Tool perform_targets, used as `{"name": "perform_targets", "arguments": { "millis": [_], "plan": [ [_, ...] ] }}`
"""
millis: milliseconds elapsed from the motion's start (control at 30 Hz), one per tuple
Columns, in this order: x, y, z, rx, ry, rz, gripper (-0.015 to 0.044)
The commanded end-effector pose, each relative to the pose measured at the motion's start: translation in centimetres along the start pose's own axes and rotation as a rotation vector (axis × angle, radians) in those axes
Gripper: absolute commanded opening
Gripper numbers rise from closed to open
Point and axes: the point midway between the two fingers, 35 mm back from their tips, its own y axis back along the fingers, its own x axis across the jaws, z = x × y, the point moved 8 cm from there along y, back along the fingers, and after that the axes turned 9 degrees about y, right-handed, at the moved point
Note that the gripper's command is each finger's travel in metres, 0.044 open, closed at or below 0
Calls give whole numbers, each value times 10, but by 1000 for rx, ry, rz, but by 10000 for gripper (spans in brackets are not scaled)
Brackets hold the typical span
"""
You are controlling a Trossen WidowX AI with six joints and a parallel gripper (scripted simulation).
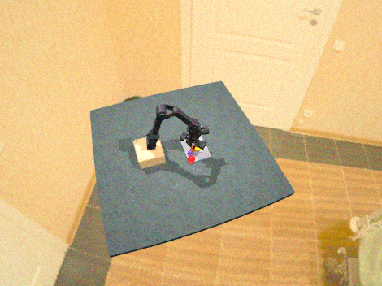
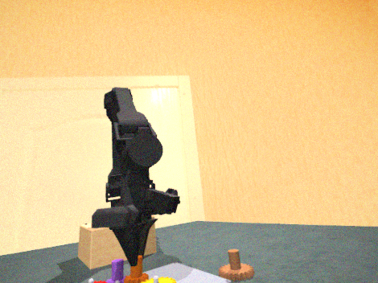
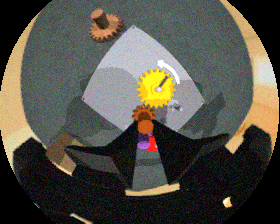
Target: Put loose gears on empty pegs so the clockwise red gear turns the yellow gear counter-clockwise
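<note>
My gripper (image 1: 193,145) (image 2: 135,262) (image 3: 144,122) points down over the board and is shut on the upright handle of the orange gear (image 2: 136,279) (image 3: 143,114). The orange gear is low, beside the yellow gear (image 1: 197,149) (image 2: 162,280) (image 3: 149,95); whether it sits fully flat is unclear. The purple gear's handle (image 2: 117,270) (image 3: 144,145) stands on the other side, near the red gear (image 1: 191,159) (image 3: 153,145), mostly hidden by the fingers in the wrist view. A brown gear (image 2: 237,272) (image 3: 106,32) stands on the table off the board. The grey board (image 1: 204,156) (image 2: 181,272) (image 3: 112,55) lies below.
A small pale peg (image 3: 175,106) shows beside the yellow gear. The white arrow (image 3: 171,69) curves beside that gear. The wooden base block (image 1: 152,161) (image 2: 96,248) stands behind the board, under the arm. The dark table (image 1: 162,212) extends around the board.
</note>
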Motion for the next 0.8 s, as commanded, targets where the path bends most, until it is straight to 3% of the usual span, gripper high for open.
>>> {"name": "perform_targets", "arguments": {
  "millis": [0, 267, 767],
  "plan": [
    [0, -1, 0, 4, -108, -1, 0],
    [1, -1, -1, 5, -220, -1, 0],
    [0, -2, 0, 5, 112, 0, 0]
  ]
}}
